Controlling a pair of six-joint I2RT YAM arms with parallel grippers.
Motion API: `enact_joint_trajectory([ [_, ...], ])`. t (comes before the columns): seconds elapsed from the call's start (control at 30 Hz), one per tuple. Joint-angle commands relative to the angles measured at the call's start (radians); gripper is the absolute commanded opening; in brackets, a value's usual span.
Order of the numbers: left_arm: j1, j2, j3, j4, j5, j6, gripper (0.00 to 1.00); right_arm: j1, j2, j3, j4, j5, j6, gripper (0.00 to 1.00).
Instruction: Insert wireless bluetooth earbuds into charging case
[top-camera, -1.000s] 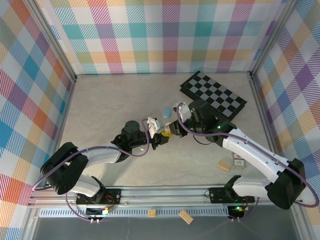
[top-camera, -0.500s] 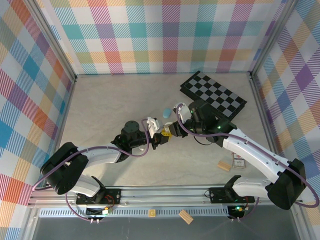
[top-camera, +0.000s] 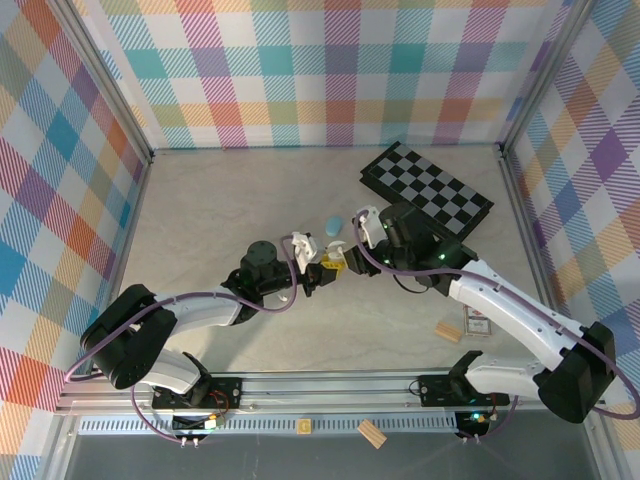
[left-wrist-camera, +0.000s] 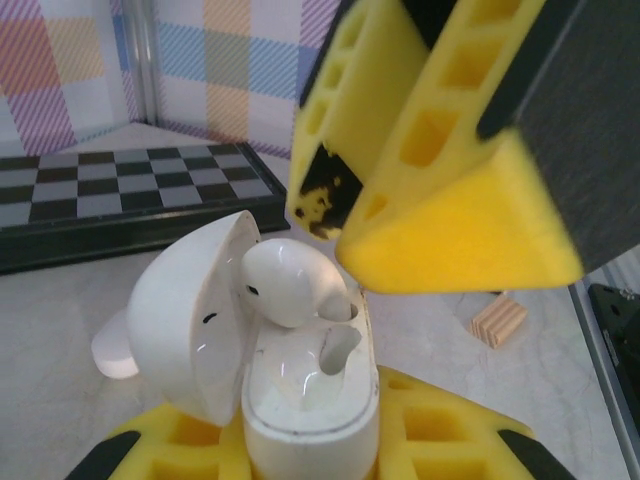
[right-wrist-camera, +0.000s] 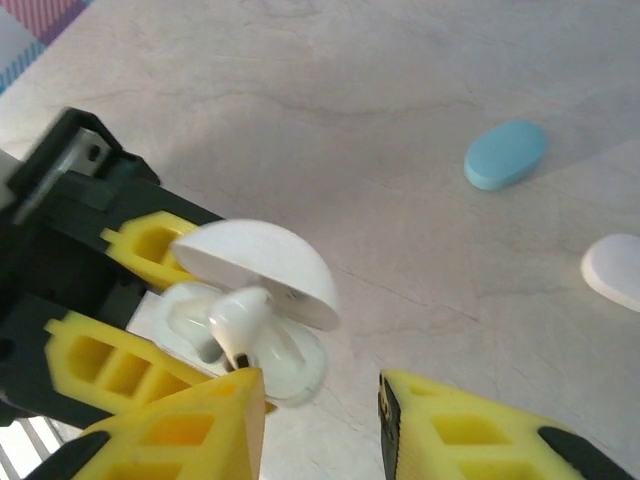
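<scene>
Seating is being attempted: a white earbud (left-wrist-camera: 285, 280) is lying tilted, half in its socket, in the open charging case (left-wrist-camera: 310, 405) clamped by the left gripper (left-wrist-camera: 310, 455), with a press from the parted, empty jaws of the right gripper (right-wrist-camera: 320, 420) likely needed.

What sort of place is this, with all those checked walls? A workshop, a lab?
Most likely a robot test booth in a lab: a table boxed in by plaid panels, a left arm and right arm bolted to a metal rail, and stray props like a chessboard and wooden block.
</scene>
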Motion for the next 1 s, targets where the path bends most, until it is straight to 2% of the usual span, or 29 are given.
enact_joint_trajectory([
  [0.0, 0.011, -0.003, -0.001, 0.087, 0.007, -0.027, 0.13, -0.006, -0.021, 0.012, -0.051, 0.055, -0.023, 0.36],
  [0.1, 0.011, 0.000, 0.003, 0.074, 0.013, -0.024, 0.13, -0.005, -0.035, 0.010, -0.025, 0.015, -0.022, 0.39],
  [0.27, 0.011, 0.001, 0.000, 0.065, 0.018, -0.017, 0.13, -0.005, -0.035, 0.010, 0.059, -0.096, 0.017, 0.54],
  [0.37, 0.011, -0.001, 0.001, 0.061, 0.020, -0.012, 0.13, -0.003, -0.012, 0.019, 0.090, -0.115, 0.042, 0.57],
  [0.8, 0.011, -0.022, -0.006, 0.053, 0.030, 0.007, 0.13, -0.006, 0.079, 0.069, 0.065, 0.026, 0.124, 0.54],
  [0.97, 0.011, -0.022, -0.010, 0.053, 0.026, 0.016, 0.13, -0.005, 0.087, 0.088, 0.052, 0.102, 0.166, 0.61],
])
